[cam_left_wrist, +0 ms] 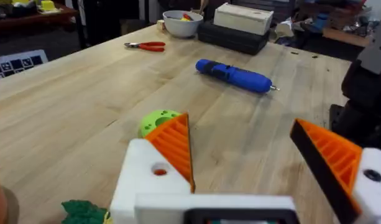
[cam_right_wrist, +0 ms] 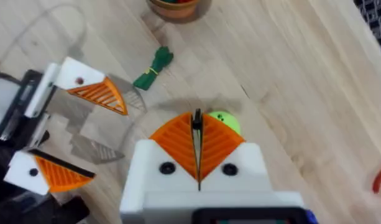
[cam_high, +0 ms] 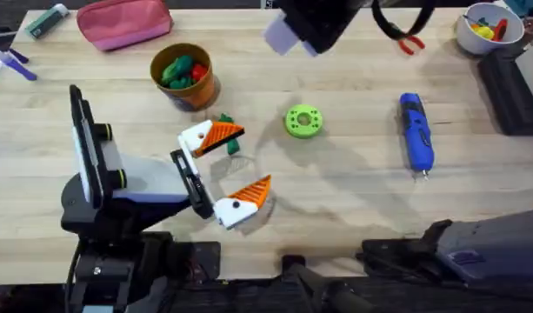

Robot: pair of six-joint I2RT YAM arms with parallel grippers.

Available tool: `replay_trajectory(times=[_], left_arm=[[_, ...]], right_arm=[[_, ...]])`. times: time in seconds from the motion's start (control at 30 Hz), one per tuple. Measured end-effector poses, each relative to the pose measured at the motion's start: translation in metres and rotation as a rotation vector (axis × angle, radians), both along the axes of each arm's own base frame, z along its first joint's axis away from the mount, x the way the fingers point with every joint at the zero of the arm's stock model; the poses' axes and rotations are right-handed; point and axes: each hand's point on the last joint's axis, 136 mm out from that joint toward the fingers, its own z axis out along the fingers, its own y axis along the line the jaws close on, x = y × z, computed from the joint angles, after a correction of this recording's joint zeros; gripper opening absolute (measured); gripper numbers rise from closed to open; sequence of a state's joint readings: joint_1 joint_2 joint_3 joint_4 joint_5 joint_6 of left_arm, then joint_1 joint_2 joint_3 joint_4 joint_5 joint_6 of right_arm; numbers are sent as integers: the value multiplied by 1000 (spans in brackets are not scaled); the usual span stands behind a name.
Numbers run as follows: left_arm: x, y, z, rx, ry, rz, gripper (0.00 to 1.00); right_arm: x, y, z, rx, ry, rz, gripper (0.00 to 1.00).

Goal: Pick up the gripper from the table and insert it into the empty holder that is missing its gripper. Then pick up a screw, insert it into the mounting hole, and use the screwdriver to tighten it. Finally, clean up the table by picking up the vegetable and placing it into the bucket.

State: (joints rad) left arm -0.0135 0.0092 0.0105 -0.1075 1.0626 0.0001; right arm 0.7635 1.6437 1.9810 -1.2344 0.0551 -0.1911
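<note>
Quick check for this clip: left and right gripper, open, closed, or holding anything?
Left gripper: open, fingers spread wide, holding nothing.
Right gripper: closed, orange pads pressed together, a small black screw held between them.

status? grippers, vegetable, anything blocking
Left gripper open, empty, held above the table. Right gripper shut on a black screw, raised. Vegetable on the table beside the bucket, not in it. Nothing blocking.
</note>
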Motion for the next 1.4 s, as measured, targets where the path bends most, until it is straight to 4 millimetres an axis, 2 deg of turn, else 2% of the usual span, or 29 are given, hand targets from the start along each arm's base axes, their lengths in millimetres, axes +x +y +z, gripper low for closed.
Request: replay_trajectory(times=[0.13,0.23,0.53,0.77,0.97,1.17,1.4], left_arm=[[0,0,0,0,0,0,985],[0,0,0,0,0,0,985],[0,0,0,0,0,0,985],[0,0,0,0,0,0,985],[0,0,0,0,0,0,985],[0,0,0,0,0,0,985],[0,0,0,0,0,0,985]], right_arm=[[-9,21,8,-7,-29,91,7],[-15,36,6,-29,-31,155,7],[-43,81,-16,-102,-1,398,7],[-72,76,-36,-197,80,536,7],[-75,79,-35,-201,63,572,7],[-84,95,-32,-197,10,661,7],[-88,109,-48,-243,-14,785,7]])
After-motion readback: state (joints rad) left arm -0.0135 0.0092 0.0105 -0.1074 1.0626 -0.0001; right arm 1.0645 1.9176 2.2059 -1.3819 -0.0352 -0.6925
